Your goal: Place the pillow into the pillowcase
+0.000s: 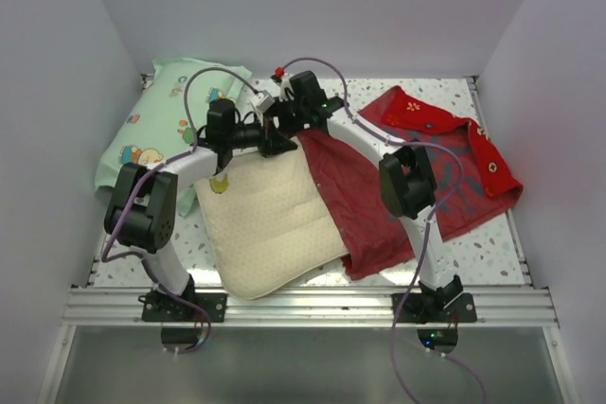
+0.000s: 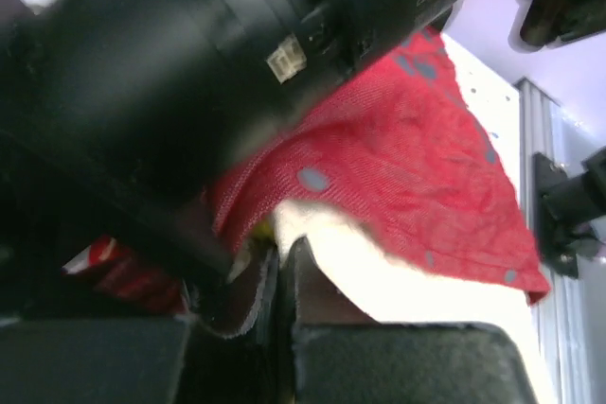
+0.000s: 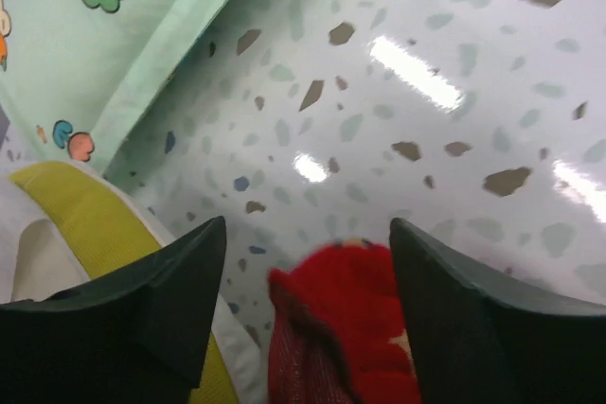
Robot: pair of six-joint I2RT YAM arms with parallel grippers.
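The cream-yellow dimpled pillow (image 1: 270,224) lies front-centre, and its yellow-marked tag shows in the right wrist view (image 3: 85,224). The red pillowcase (image 1: 355,201) overlaps the pillow's right side and spreads to the back right. My left gripper (image 1: 284,146) sits at the pillow's far right corner. In the left wrist view it (image 2: 279,257) is shut, pinching the pillow's (image 2: 379,276) pale edge under the pillowcase (image 2: 398,167). My right gripper (image 1: 282,120) hovers just behind it. It (image 3: 306,234) is open, with a bunched corner of the pillowcase (image 3: 346,328) between its fingers.
A mint-green cartoon-print pillow (image 1: 161,125) lies at the back left, and its edge shows in the right wrist view (image 3: 114,35). The speckled tabletop (image 1: 379,92) is boxed in by grey walls. The right arm's black body (image 2: 189,63) hangs close over the left gripper.
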